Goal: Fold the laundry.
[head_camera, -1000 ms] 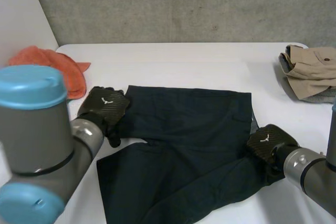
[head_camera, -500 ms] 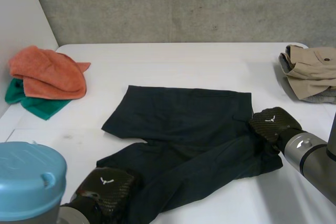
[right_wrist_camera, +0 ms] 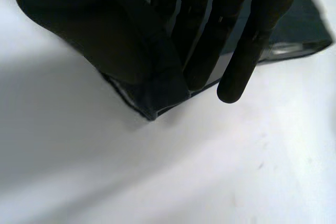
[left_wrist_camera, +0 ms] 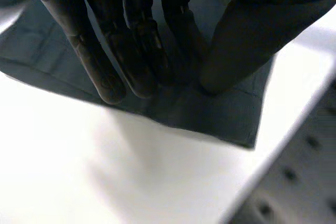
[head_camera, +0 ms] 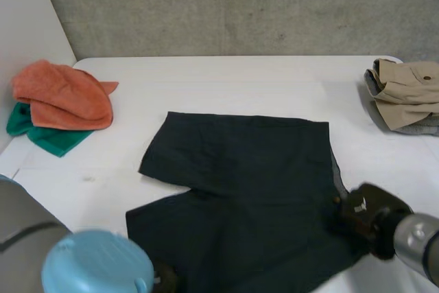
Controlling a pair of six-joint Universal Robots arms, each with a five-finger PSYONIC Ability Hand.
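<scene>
Dark shorts (head_camera: 247, 169) lie spread flat in the middle of the white table. My left hand (head_camera: 164, 280) is at their near left corner, mostly behind my own arm. In the left wrist view that hand (left_wrist_camera: 136, 51) has its straight fingers and thumb closed together on the cloth (left_wrist_camera: 220, 114), just inside a corner. My right hand (head_camera: 363, 211) sits at the shorts' near right edge. Seen from the right wrist, this hand (right_wrist_camera: 210, 35) pinches a folded corner of the cloth (right_wrist_camera: 157, 98) between thumb and fingers.
An orange towel (head_camera: 65, 94) lies over a green cloth (head_camera: 41, 135) at the back left. A folded beige garment (head_camera: 408, 94) sits at the back right. My left arm's blue cap (head_camera: 96, 262) hides the near left of the shorts. The table's edge (left_wrist_camera: 283, 150) runs close to the left hand.
My left hand left the shorts' far left corner, came to the near left corner and closed there. My right hand slid nearer along the right edge, and the shorts now lie flatter.
</scene>
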